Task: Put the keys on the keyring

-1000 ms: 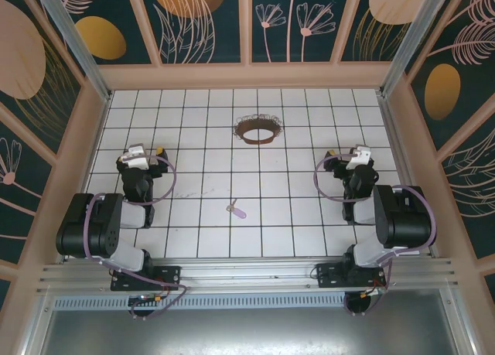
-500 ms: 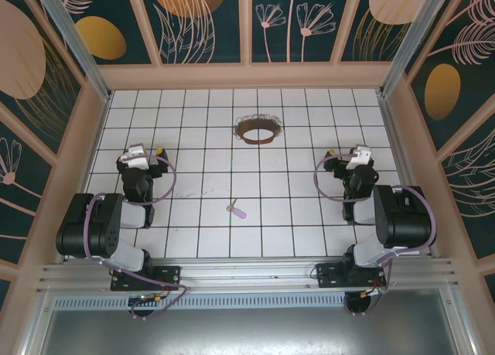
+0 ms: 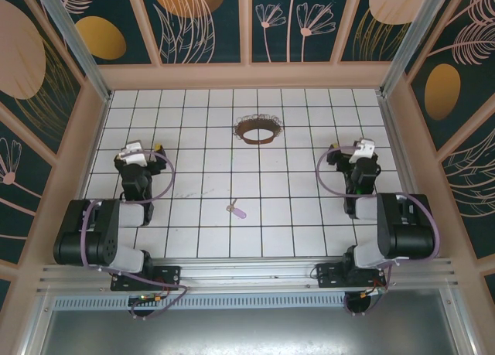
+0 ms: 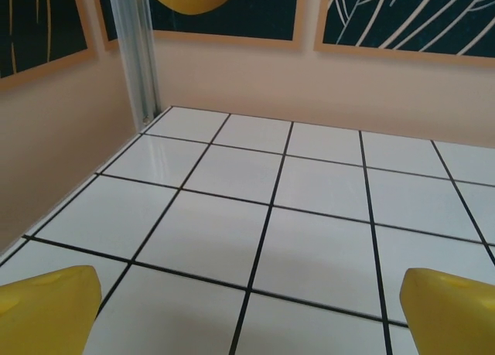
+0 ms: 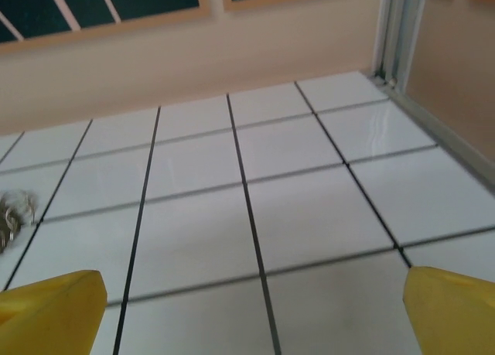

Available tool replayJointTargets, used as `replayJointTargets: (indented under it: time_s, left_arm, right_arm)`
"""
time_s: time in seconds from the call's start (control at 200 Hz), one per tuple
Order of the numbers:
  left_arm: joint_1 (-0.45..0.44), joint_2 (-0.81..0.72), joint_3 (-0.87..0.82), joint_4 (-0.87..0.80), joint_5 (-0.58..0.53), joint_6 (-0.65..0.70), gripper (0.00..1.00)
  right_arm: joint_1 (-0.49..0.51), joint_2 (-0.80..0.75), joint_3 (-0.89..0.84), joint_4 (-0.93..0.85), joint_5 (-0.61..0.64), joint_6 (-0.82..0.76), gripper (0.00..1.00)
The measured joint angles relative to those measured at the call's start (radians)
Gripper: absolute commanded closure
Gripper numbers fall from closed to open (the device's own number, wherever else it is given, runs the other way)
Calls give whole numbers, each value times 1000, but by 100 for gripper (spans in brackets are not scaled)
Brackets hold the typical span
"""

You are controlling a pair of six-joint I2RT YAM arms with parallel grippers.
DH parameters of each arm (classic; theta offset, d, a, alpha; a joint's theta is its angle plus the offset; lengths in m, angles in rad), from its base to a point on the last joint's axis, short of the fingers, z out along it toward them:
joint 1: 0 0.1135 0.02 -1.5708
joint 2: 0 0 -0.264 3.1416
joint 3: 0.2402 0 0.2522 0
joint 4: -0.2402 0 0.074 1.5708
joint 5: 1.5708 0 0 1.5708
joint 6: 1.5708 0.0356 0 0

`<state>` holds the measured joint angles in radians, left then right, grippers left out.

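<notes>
The keys show as one tiny key with a pale lilac head, lying flat on the tiled floor near the middle front. The keyring is a large dark-brown ring lying flat toward the back centre, with silvery links on its edge. My left gripper hovers at the left, well apart from the key, and is open with nothing between its yellow fingertips. My right gripper hovers at the right, also open and empty, yellow fingertips wide apart. Blurred silvery chain links show at the left edge of the right wrist view.
The white tiled floor is boxed in by pale walls and aluminium corner posts. Both arm bases sit on the rail at the near edge.
Both arms have shifted slightly: the left one a little to the left, the right one a little to the right and farther back. Key and keyring have not moved.
</notes>
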<state>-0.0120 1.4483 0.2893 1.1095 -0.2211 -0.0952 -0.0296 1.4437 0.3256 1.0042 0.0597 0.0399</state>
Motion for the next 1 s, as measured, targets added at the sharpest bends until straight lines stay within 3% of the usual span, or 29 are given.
replayJointTargets:
  time_s: [0.19,0.365,0.42,0.691,1.001]
  left_arm:
    - [0,-41,108,-155,-3,-4,1]
    - [-1,-90,146,-267,5,-34,2]
    - [-1,-103,182,-315,15,-60,2]
    - [-50,-102,423,-582,66,-182,1]
    - [-169,88,694,-830,154,-240,4]
  right_arm:
    - [-26,-67,163,-242,52,120,1]
    - [-82,-63,293,-423,-14,237,1]
    - [-82,-53,325,-467,-53,260,7]
    - [-32,142,546,-660,-277,343,24]
    - [71,354,716,-767,-426,415,29]
